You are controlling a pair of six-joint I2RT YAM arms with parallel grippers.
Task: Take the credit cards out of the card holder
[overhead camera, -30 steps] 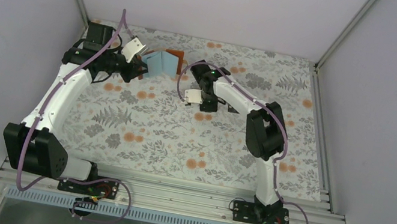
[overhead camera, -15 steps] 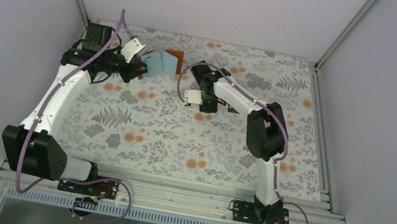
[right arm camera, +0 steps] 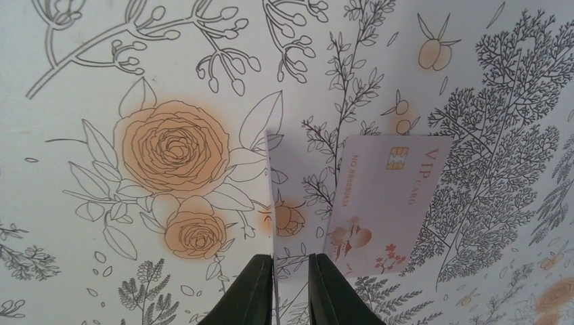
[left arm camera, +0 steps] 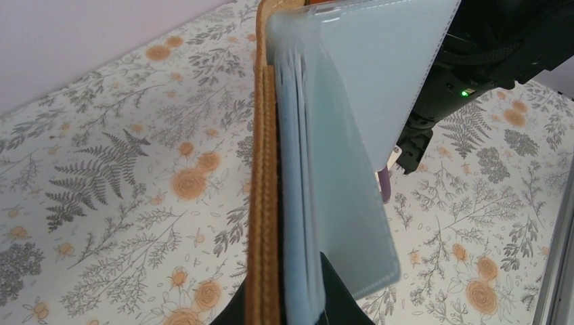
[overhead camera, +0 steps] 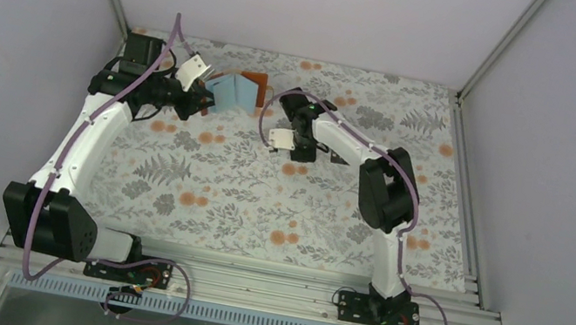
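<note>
**Left jaws clamp the card holder; right jaws barely parted beside the pink card**

The left gripper (left arm camera: 291, 313) has its jaws closed on the lower edge of the card holder (left arm camera: 338, 189). The holder stands upright between them. Its rust-brown leather edge is on one side and its pale blue-grey inner leaves are fanned out on the other. One translucent leaf leans away from the fold. The layered edges do not show whether any card sits in the pockets.

From above, the left gripper (overhead camera: 200, 100) holds the card holder (overhead camera: 235, 90) half open, clear of the floral cloth (overhead camera: 218, 191), toward the far left of the table.

The right gripper (right arm camera: 290, 271) has its jaws a narrow slot apart, with no card visibly pinched in the gap. A thin pale edge rises from the inner face of one finger, and what it is cannot be told.

The pink card (right arm camera: 386, 196) lies face up on the floral cloth just beyond the tips and off to one side of the slot. Its gold chip and "VIP CARD" lettering are showing. Its near corner is right by one fingertip, but whether they touch cannot be told.

Seen from above, the right gripper (overhead camera: 299, 151) points down at the cloth, to the right of the card holder and apart from it.
</note>
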